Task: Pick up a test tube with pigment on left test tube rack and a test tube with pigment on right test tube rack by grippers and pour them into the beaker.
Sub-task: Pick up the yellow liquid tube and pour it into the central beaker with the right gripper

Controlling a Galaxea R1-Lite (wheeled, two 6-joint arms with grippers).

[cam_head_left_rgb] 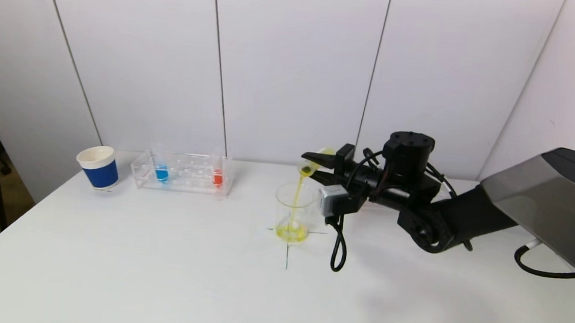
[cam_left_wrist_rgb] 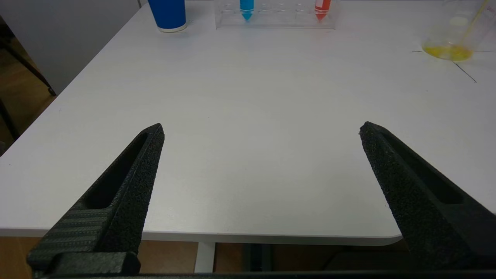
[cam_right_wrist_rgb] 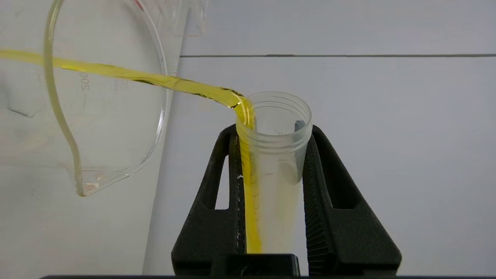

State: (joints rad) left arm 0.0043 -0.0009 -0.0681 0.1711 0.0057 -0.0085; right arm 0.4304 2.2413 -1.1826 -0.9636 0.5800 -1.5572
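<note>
My right gripper [cam_head_left_rgb: 318,165] is shut on a clear test tube [cam_head_left_rgb: 307,170], tipped mouth-down over the glass beaker [cam_head_left_rgb: 294,208] at the table's centre. A thin stream of yellow pigment runs from the tube [cam_right_wrist_rgb: 275,155] into the beaker [cam_right_wrist_rgb: 116,116], between the right gripper's [cam_right_wrist_rgb: 273,130] fingers. Yellow liquid pools in the beaker's bottom. The left test tube rack [cam_head_left_rgb: 184,174] holds a blue tube [cam_head_left_rgb: 162,173] and a red tube [cam_head_left_rgb: 218,178]. The right test tube rack is out of view. My left gripper [cam_left_wrist_rgb: 259,130] is open and empty over the table's front edge.
A blue and white paper cup [cam_head_left_rgb: 98,167] stands left of the rack. A black cross is marked on the white table [cam_head_left_rgb: 155,274] under the beaker. My right arm and its cable lie across the table's right side. A wall is close behind.
</note>
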